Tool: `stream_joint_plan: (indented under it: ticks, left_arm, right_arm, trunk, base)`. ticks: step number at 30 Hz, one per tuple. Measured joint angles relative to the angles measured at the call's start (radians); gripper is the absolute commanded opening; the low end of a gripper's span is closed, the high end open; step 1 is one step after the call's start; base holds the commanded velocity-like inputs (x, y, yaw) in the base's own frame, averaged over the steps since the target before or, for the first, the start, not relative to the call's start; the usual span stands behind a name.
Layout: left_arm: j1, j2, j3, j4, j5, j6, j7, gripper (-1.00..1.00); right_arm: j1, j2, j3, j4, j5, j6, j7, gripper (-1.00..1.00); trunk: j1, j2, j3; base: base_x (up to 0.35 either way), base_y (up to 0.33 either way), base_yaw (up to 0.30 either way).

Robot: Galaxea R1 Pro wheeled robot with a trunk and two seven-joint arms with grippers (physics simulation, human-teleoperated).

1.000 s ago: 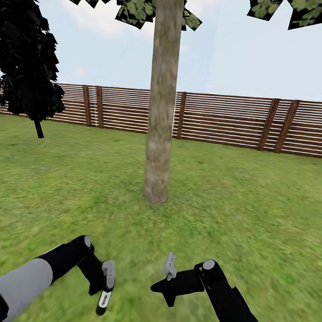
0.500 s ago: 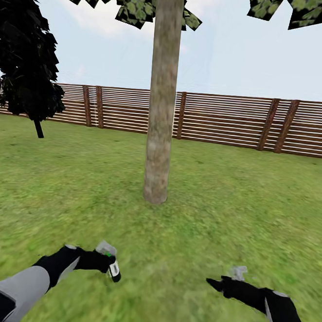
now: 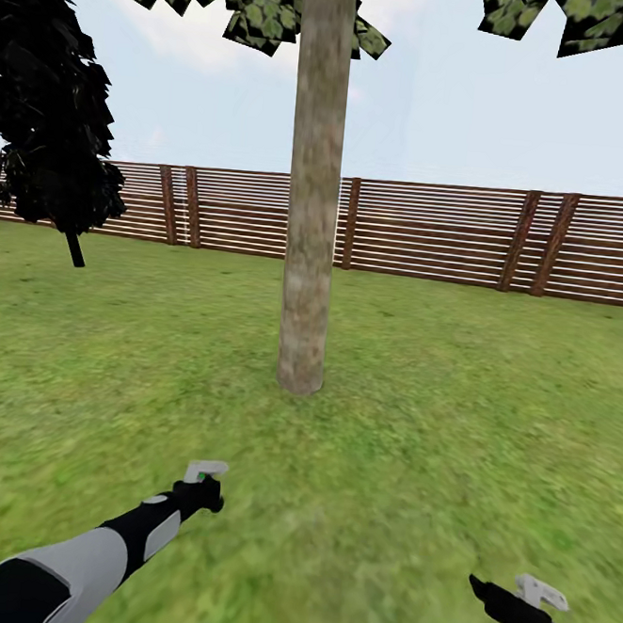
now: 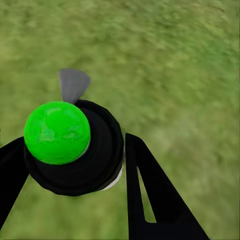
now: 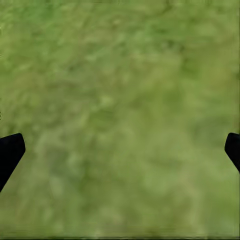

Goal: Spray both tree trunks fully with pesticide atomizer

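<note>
Left gripper (image 4: 75,150) clamps the atomizer (image 4: 70,145), nozzle toward the trunk (image 3: 313,208); right gripper (image 5: 120,145) spread wide, empty; not spraying yet, next drive forward, closer to the trunk.

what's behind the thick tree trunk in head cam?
Behind the tree trunk: lawn running back to the brown slat fence, with sky above it. The strip of fence and grass directly behind the trunk is covered, so nothing can be said about it.
</note>
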Motion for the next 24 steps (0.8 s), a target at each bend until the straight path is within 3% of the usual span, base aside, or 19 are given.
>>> stream_joint_plan:
  ticks: [6, 16, 24]
  left_arm:
    - [0.0, 0.0, 0.0, -0.004, 0.004, 0.0, 0.008, -1.0]
    - [0.0, 0.001, 0.001, -0.002, 0.006, 0.007, 0.011, -1.0]
    - [0.0, 0.001, 0.001, -0.003, 0.003, 0.056, 0.011, -1.0]
  right_arm:
    - [-0.001, 0.005, 0.0, 0.02, 0.005, -0.025, -0.004, 1.0]
    - [0.0, 0.005, 0.0, 0.016, 0.001, -0.03, -0.005, 1.0]
    - [0.0, 0.005, 0.002, 0.016, 0.003, -0.029, -0.006, 1.0]
  trunk:
    - [0.0, 0.0, 0.0]
    - [0.0, 0.0, 0.0]
    - [0.0, 0.0, 0.0]
  base:
    - [0.122, 0.0, 0.0]
    - [0.328, 0.0, 0.0]
    - [0.336, 0.0, 0.0]
